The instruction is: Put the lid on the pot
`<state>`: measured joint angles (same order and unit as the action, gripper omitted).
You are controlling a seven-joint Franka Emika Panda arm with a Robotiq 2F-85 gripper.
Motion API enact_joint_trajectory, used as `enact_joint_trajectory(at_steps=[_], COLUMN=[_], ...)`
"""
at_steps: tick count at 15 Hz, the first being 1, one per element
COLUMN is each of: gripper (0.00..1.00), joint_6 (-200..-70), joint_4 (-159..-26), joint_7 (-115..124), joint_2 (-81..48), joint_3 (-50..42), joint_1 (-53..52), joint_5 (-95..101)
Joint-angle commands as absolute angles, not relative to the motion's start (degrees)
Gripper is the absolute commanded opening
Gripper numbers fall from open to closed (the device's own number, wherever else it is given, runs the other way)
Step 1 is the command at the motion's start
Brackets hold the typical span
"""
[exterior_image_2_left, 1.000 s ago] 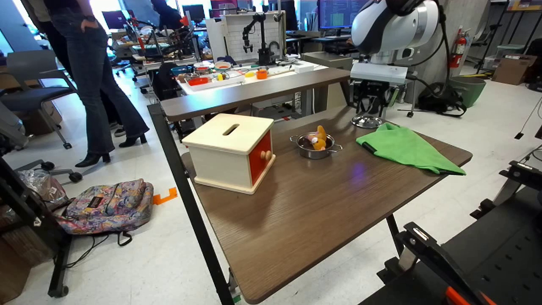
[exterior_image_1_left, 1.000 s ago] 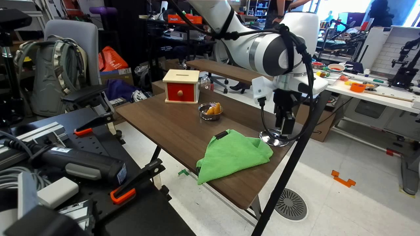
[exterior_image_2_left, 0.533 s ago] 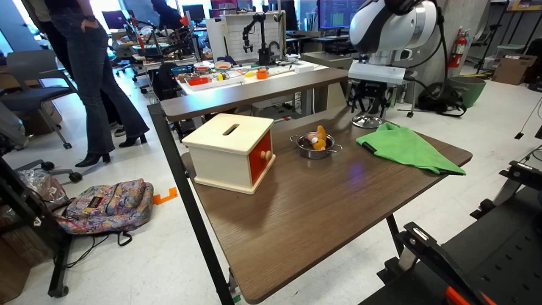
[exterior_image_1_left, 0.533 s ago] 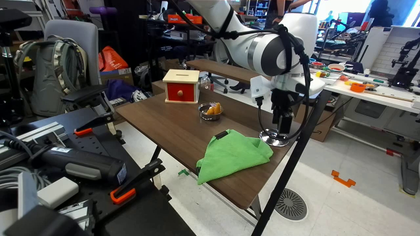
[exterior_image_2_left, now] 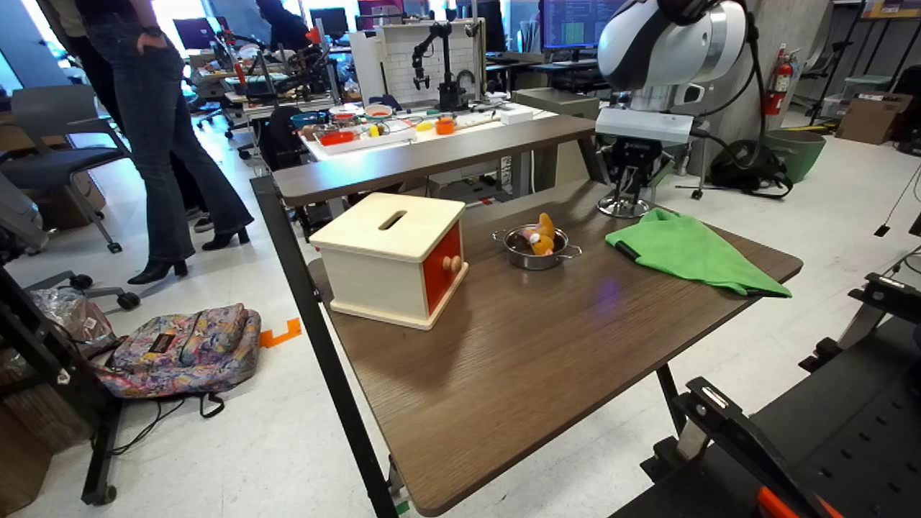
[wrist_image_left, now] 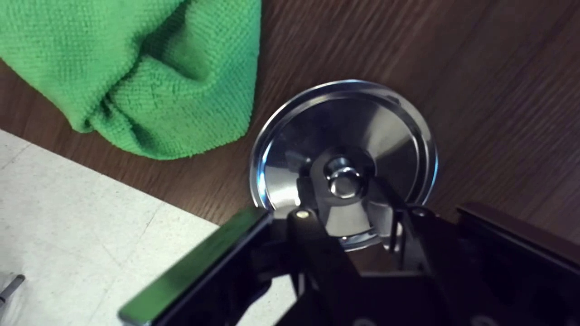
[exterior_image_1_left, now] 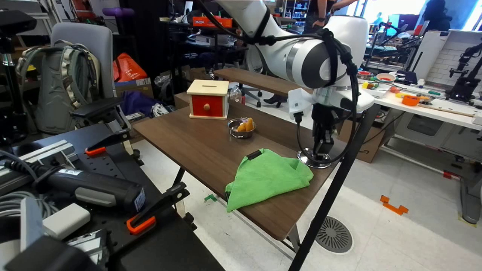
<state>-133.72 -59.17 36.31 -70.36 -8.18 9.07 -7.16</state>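
And the black two-fingered gripper is hanging right over the flat, round, silvery metal lid, its fingers standing part-way apart, one on each side of the shiny knob, and in the wrist view slivers of metal are showing either side, so the knob is sitting loose between them! The lid is lying on the brown wood-grain table, just beside the folded bright-green cloth. Well apart, the squat, shiny metal pot is sitting open-topped with small orange pieces inside, and the red-fronted pale wooden box is standing near it
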Motion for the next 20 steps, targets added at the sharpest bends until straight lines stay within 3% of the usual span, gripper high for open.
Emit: enact_joint_trajectory(at_steps=[1,2,4,20], gripper=[0.05,0.00,0.05,0.05], joint_6=[-131.96,-131.92,-131.62,-132.96], joint_4=[-57.65,-57.66,-57.59,-63.33], joint_7=[34.94,35.10,35.53,32.62], joint_2=[-70.83,-70.82,-70.62,-63.00], joint_3=[-7.28,-7.35,-7.28,-0.06], joint_1=[9.97,9.95,10.15,8.43], joint_5=[-8.87,-8.88,-9.22,-11.38])
